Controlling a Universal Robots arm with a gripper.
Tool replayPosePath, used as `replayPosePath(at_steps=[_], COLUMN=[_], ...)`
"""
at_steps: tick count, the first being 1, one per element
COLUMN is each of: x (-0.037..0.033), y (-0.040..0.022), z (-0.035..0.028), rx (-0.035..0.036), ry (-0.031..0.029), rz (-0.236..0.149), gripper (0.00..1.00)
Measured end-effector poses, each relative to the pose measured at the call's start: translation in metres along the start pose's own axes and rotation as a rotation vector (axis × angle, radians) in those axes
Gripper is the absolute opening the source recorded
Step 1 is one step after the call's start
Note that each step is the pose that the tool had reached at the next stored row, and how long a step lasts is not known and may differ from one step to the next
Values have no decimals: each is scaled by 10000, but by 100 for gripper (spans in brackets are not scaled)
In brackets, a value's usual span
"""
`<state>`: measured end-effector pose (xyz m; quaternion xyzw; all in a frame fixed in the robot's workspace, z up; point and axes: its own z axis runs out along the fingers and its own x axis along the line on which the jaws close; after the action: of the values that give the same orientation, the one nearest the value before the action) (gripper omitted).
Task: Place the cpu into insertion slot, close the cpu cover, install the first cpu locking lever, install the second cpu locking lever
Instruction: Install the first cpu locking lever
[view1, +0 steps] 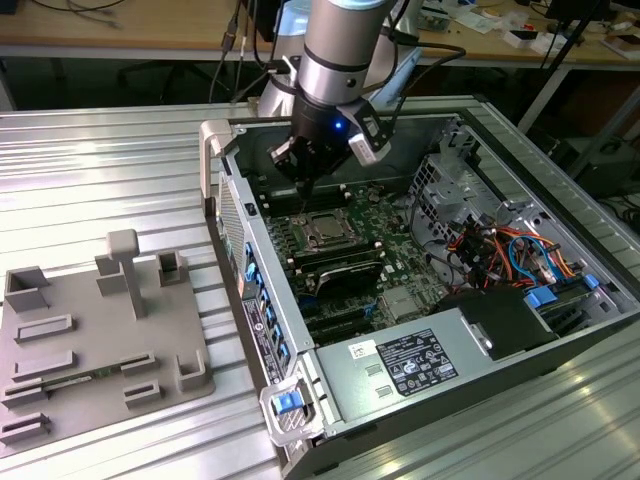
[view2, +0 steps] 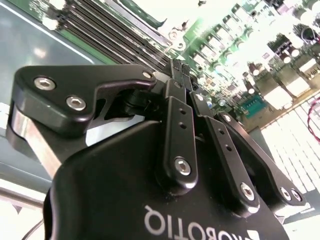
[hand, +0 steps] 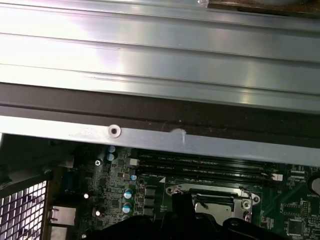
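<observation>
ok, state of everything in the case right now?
case: open, side panel off
cpu: seated, metal top up
cover: down flat around the cpu
gripper: shut, just above the cover's edge

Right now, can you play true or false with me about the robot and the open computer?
1. The gripper hangs above the green board inside the open computer case. True.
2. The grey holder tray lies inside the case. False: it lies on the metal table, at the exterior view's left of the case.
3. The gripper is carrying the cpu. False: the cpu sits in its socket on the board, showing through the window of the cpu cover.
4. Orange and blue cables run through the case at the exterior view's right. True.
</observation>
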<state>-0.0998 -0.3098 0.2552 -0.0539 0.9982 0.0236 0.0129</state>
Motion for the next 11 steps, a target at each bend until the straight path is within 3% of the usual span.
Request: replayPosePath(at_steps=[7,11], x=[-216,-283], y=[-23,-27], z=[34,58], rx=[-2,-4], ry=[4,5], rz=[-93,-130], gripper=[11,11])
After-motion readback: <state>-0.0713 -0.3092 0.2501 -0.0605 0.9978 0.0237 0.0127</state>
